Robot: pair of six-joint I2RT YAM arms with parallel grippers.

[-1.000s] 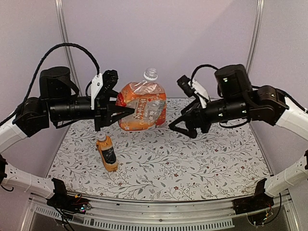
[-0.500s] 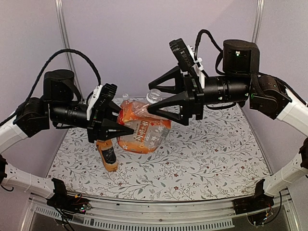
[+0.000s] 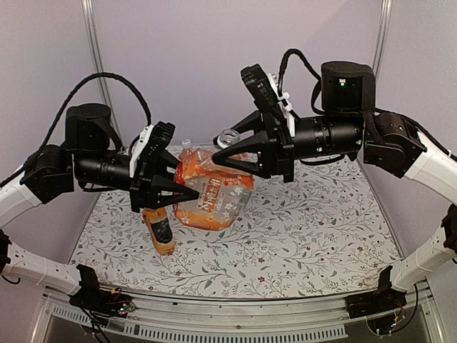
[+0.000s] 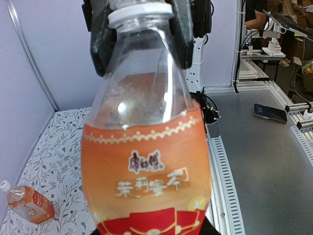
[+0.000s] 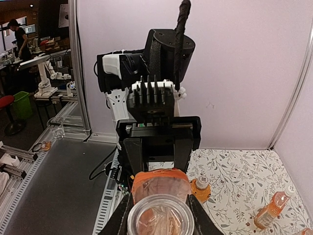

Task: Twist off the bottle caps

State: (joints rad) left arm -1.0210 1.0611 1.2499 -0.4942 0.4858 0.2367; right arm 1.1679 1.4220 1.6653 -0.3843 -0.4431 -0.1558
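A big clear bottle of orange drink (image 3: 213, 196) hangs tilted over the mat, its body in my left gripper (image 3: 187, 183), which is shut on it. My right gripper (image 3: 224, 147) is shut on the bottle's neck; its fingers (image 4: 183, 34) flank the white collar (image 4: 139, 14) in the left wrist view. In the right wrist view I look straight down on the round clear top (image 5: 135, 215) of the neck between my right gripper's (image 5: 160, 219) fingers; whether a cap sits there I cannot tell. A small black-labelled bottle (image 3: 161, 234) lies below the left gripper, its white cap (image 5: 202, 182) showing.
Another small orange bottle (image 5: 272, 209) stands at the back left of the floral mat (image 3: 307, 229), and one with a white cap (image 4: 5, 185) shows at the lower left of the left wrist view. Purple walls and metal posts (image 3: 91, 43) close the back; a rail (image 3: 228, 314) runs along the front.
The right gripper came in from the right, wide open, and has closed on the big bottle's neck. The left gripper lowered and tilted the bottle.
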